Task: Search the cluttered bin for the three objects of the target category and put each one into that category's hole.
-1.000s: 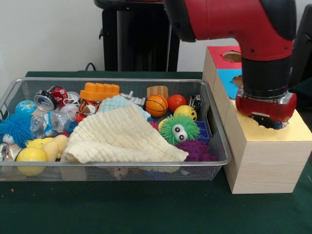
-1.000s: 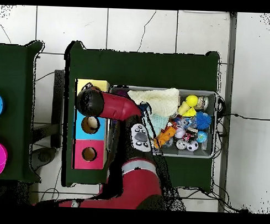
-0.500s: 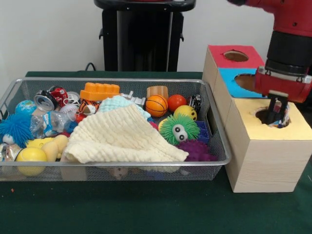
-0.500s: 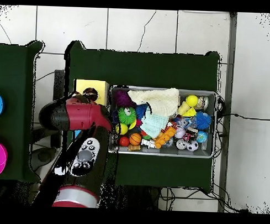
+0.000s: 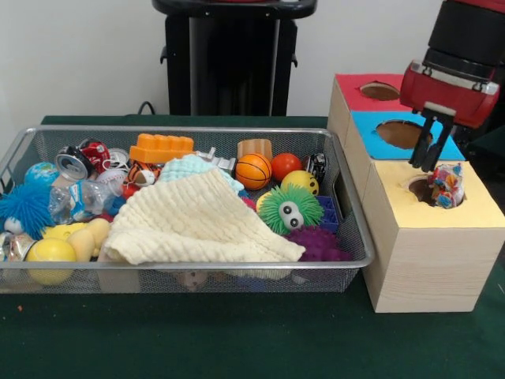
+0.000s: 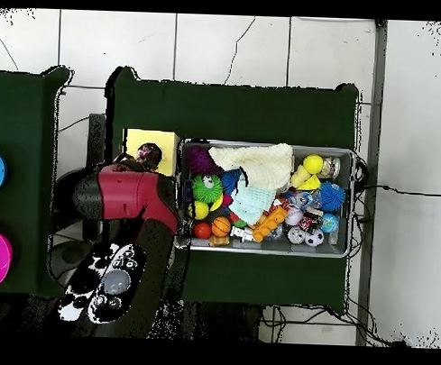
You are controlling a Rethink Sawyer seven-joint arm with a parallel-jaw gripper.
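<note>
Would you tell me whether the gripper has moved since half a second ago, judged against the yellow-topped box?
Yes. In the front view the gripper has risen clear of the hole in the yellow-topped box, leaving the printed wad sitting in the opening.

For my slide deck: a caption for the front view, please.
Gripper above a colourful wad sitting in the yellow box's hole, beside the cluttered bin.

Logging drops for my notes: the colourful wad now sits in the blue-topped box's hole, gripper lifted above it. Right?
Not quite. The front view shows the wad sitting in the yellow-topped box's hole, not the blue one. The gripper is indeed lifted above it.
</note>
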